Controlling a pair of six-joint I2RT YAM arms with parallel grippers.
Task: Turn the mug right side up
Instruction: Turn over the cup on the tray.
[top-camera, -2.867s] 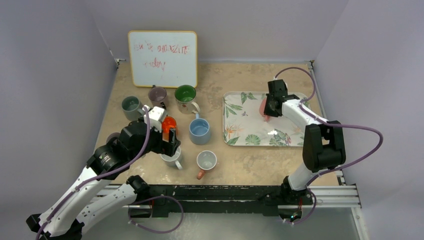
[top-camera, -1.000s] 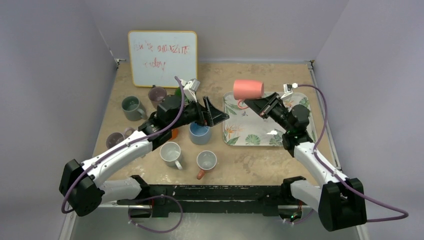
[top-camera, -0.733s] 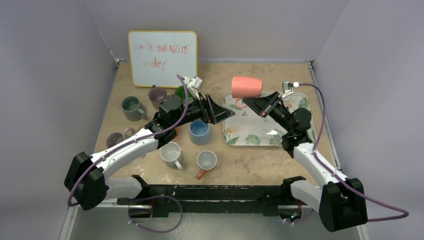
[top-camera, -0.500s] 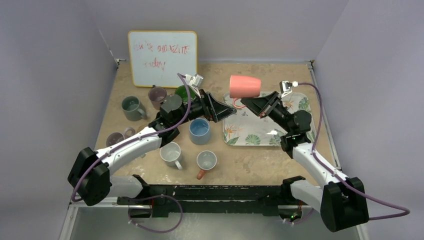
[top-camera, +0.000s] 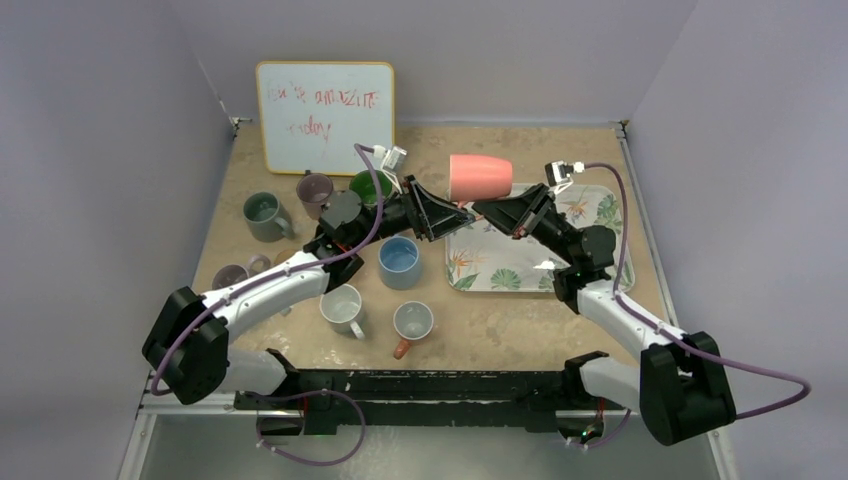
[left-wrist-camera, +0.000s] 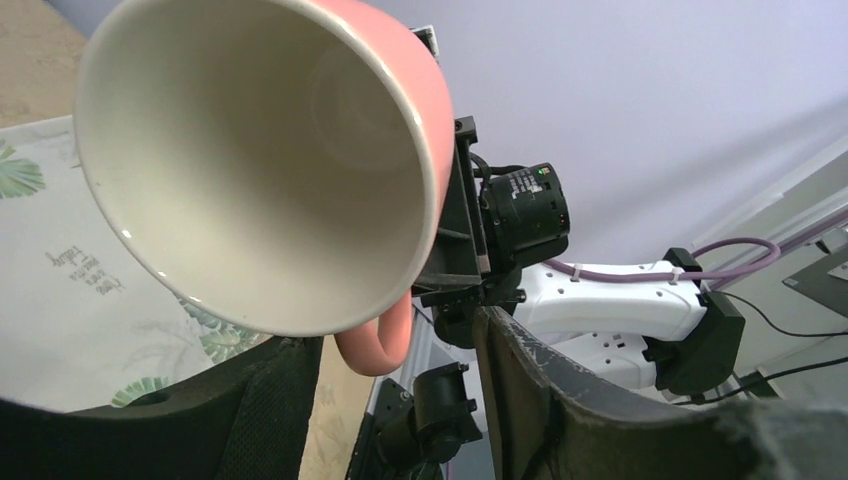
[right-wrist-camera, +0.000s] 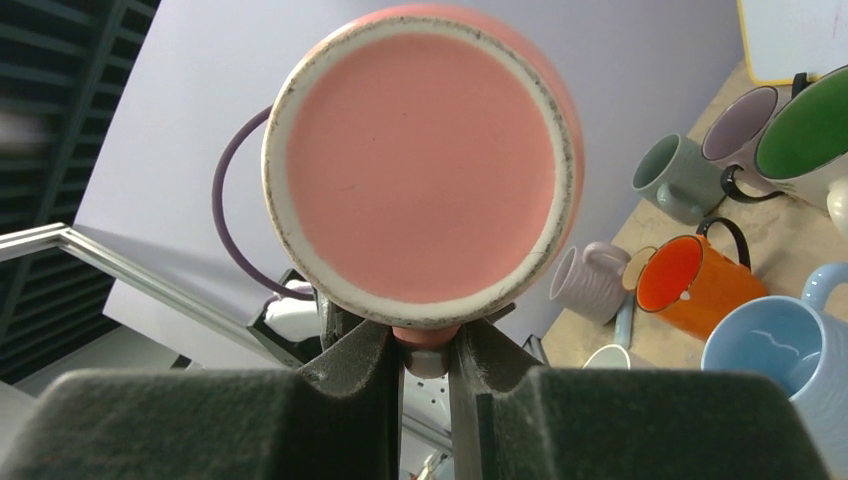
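Only the left wrist view showed the cream interior of the glossy mug (left-wrist-camera: 260, 160); the right hand (right-wrist-camera: 425, 372) pinched its loop handle (right-wrist-camera: 425, 337), and the left hand (left-wrist-camera: 395, 350) stood parted.

Tan table (top-camera: 505, 325): leaf-print tray (top-camera: 500, 265), whiteboard (top-camera: 325, 115), perhaps eight mugs (top-camera: 398, 258).

Glossy glazed mug (top-camera: 480, 177), pink ceramic; base ring unglazed, rough, speckled. Tray (top-camera: 500, 275): glossy, reflective. Table (top-camera: 500, 325) around tray: matt, mottled. Fingers (left-wrist-camera: 265, 405): matt black, grainy.

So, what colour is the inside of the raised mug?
Off-white inside the mug, pink outside; left wrist view shows it best.
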